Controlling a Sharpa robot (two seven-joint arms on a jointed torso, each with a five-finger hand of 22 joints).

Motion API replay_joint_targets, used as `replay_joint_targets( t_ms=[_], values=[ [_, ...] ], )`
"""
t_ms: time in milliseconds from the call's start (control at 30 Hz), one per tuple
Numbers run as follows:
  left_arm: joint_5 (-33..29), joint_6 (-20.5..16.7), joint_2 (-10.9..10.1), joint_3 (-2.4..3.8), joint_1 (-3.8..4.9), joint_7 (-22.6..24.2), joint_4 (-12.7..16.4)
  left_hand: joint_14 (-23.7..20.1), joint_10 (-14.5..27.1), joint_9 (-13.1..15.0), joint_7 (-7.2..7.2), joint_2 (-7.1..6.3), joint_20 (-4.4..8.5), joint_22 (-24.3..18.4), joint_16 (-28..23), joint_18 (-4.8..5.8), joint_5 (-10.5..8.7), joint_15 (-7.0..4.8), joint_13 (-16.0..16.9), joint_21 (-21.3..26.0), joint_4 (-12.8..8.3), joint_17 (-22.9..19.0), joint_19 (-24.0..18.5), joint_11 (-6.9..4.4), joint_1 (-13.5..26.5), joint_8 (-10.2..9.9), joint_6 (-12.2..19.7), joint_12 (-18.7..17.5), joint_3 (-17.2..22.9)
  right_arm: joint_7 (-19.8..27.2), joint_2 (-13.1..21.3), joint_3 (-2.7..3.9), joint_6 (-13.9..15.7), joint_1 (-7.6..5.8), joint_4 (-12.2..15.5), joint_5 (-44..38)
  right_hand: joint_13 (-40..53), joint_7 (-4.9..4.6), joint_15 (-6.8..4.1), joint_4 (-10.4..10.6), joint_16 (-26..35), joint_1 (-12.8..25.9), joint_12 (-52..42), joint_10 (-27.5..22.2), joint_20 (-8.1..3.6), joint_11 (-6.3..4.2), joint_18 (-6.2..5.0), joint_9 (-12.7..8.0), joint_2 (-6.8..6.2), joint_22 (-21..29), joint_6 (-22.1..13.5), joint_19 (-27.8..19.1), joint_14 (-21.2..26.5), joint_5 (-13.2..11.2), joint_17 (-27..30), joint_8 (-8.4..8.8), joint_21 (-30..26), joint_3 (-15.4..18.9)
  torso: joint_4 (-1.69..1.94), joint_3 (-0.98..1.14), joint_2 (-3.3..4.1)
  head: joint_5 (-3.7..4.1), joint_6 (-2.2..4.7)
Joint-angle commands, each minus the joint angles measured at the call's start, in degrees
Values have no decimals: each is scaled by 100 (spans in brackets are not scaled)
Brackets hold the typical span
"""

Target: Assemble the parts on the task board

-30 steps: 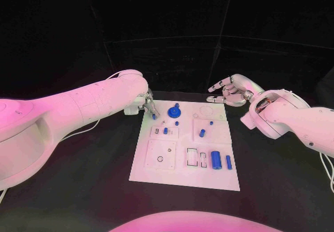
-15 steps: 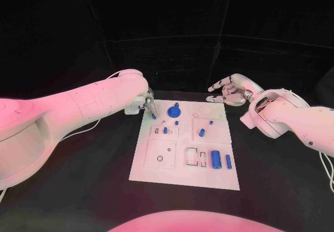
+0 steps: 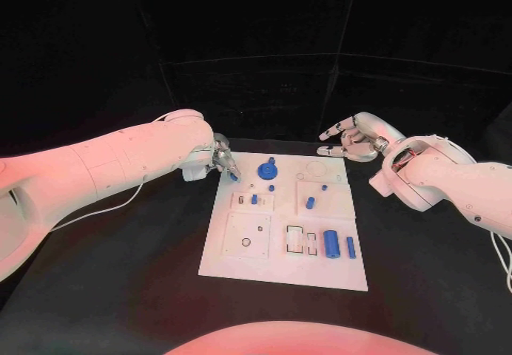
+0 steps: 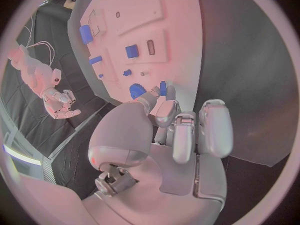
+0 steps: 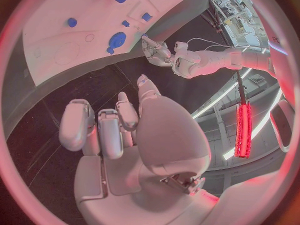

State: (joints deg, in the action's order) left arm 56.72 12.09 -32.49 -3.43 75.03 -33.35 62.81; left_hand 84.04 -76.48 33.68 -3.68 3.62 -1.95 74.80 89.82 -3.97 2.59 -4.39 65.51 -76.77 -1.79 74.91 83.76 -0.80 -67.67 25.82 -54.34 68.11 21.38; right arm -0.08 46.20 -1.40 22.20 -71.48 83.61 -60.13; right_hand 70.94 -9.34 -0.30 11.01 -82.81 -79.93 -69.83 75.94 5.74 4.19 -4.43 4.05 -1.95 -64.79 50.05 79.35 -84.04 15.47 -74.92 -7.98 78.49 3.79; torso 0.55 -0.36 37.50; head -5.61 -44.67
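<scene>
1. The left hand [image 3: 223, 164] sits at the far left corner of the task board [image 3: 246, 268]. It pinches a small blue peg [image 4: 162, 88] at its fingertips, with the other fingers curled in beside it.

2. The peg's long axis runs roughly along the fingers, its free end pointing away from the palm toward the board surface. The peg is just above or touching the board's edge; which of the two cannot be told.

3. From this hand, the board's sockets lie straight ahead of the fingertips and across the white plate. The blue round part [image 3: 267, 173] is the nearest piece, just beyond the peg. The small blue pieces [image 3: 254, 199] stand a little further on.

4. The right hand [image 3: 352, 140] hovers off the board's far right corner, over the black desk [image 3: 128, 281]. It holds nothing; its fingers are loosely apart, one pointing out toward the left hand.

5. The left hand is the nearer one and carries the part, so the coming move is likely its own. My judgement is that the peg must be brought upright over a hole ahead of the fingertips, then lowered along its own axis.

6. The large blue cylinder [image 3: 331, 244] lies well away from both hands, near the board's close edge.
</scene>
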Motion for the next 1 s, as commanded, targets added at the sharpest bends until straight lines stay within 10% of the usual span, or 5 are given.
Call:
replay_joint_targets(
  t_ms=[33, 367, 1000],
  values=[
    [-338, -472, -106, 4, 11, -43, 252, 596, -46, 22, 18, -4, -3, 6, 18, 26, 21, 20, -6, 39, -571, 1509, 39, 1, 84, 39, -2, -12, 675, 27, 1, 3, -61, -11, -2, 27, -2, 0, -4, 1, 20, 8, 25, -27, -9, 3, -41, -1, 36, 2, -56, -37, -337, 7, -397, -29, -27, 27, 16, 1, -4, -4, 0],
    [-270, -1059, -626, -8, -104, 67, 1153, 596, -85, 125, 35, -135, 7, 37, 18, 31, 24, 8, 30, 28, -594, 1509, 55, -13, 283, 168, 25, 38, 1035, 16, -6, 2, -112, -11, -18, 38, -1, 0, -4, 21, 21, 22, 22, -25, -9, 3, -40, -1, 41, -2, -57, -35, -338, 1, -398, -34, -26, 44, 25, 1, -9, -26, 8],
    [732, -1521, -928, -16, -449, 195, 1779, 596, -113, 230, 57, -252, 23, 83, 18, 39, 25, -9, 54, -3, -596, 1509, 79, -33, 384, 313, 59, 77, 1286, 15, -9, 1, -135, -10, -30, 41, 0, 0, -4, 27, 21, 26, 20, -24, -9, 3, -41, -1, 42, 3, -57, -37, -338, -1, -397, -36, -28, 49, 3, 0, 1, -77, -23]
  ],
)
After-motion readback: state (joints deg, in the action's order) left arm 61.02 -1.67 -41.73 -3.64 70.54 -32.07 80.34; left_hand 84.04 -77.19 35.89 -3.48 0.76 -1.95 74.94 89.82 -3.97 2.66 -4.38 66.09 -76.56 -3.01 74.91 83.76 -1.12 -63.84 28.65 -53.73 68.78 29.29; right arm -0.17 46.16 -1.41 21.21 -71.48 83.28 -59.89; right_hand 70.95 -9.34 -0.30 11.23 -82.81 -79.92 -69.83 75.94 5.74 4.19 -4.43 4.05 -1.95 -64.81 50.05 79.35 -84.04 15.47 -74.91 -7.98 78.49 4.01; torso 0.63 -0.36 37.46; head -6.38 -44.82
